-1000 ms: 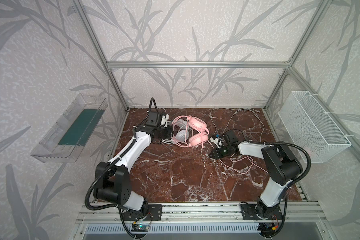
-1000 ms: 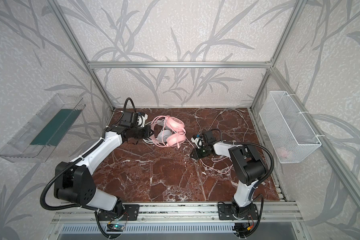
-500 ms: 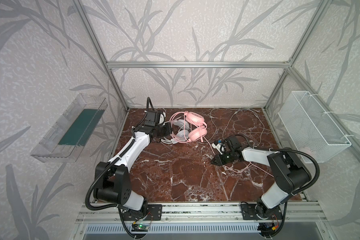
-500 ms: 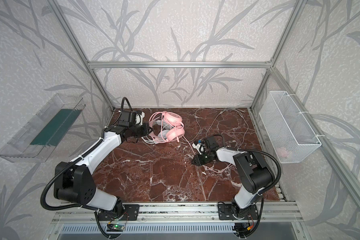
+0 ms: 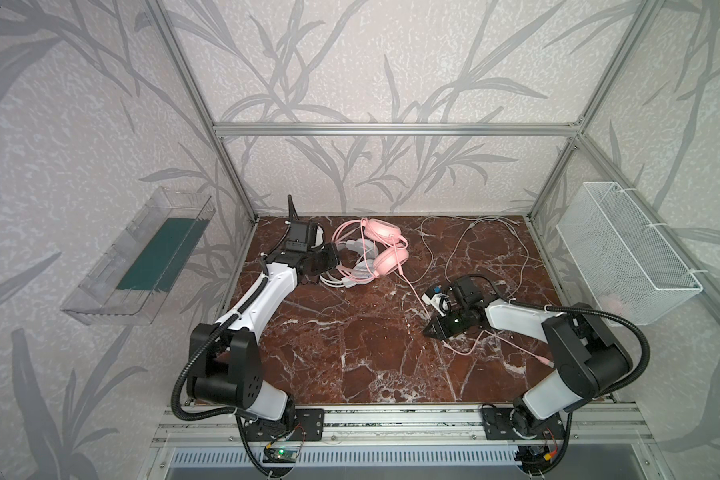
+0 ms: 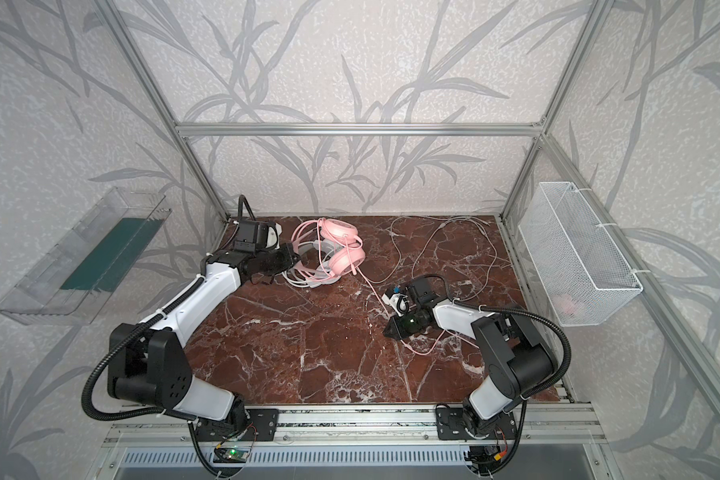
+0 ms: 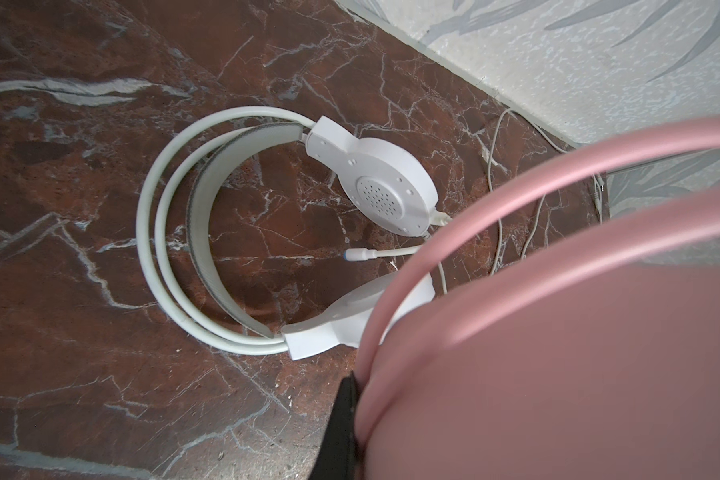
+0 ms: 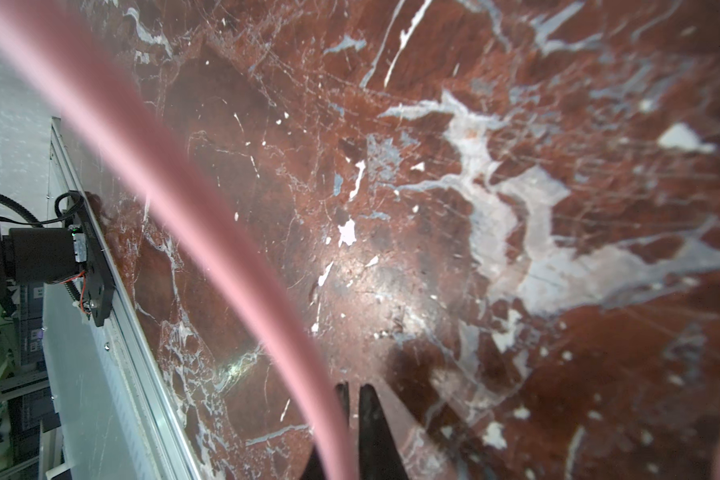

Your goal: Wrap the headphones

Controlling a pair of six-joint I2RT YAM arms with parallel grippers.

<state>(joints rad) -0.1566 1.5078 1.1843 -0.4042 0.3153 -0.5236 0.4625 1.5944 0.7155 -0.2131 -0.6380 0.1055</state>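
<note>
Since a second ago the left gripper has carried the pink headset back toward the rear wall. Meanwhile the right gripper has slid toward the front rail and closed its jaws.

One clear bin with a green mat hangs on the wall well to the left of the left jaws. Those jaws are clenched on the double-wire band of the pink headset, one of two headsets in view. It is held above the marble table just ahead of them. Its long axis runs from the fingertips out to its two cups, which point away from the gripper.

Directly beneath the left jaws, the one white headset lies flat, its band arching to one end and both cups at the other. In the left wrist view the raised pink band crosses in front of one white cup. In both top views the pink cups overlap the white headset.

There are two cables. The pink cable leaves the lower pink cup and runs taut and straight to the right jaws, which are pinched together on it. Behind them it falls into a slack bend on the table. The white cable sprawls in loose curves behind and beside the right jaws, apart from them.

One white wire basket hangs on the wall well to the right of the right gripper.
</note>
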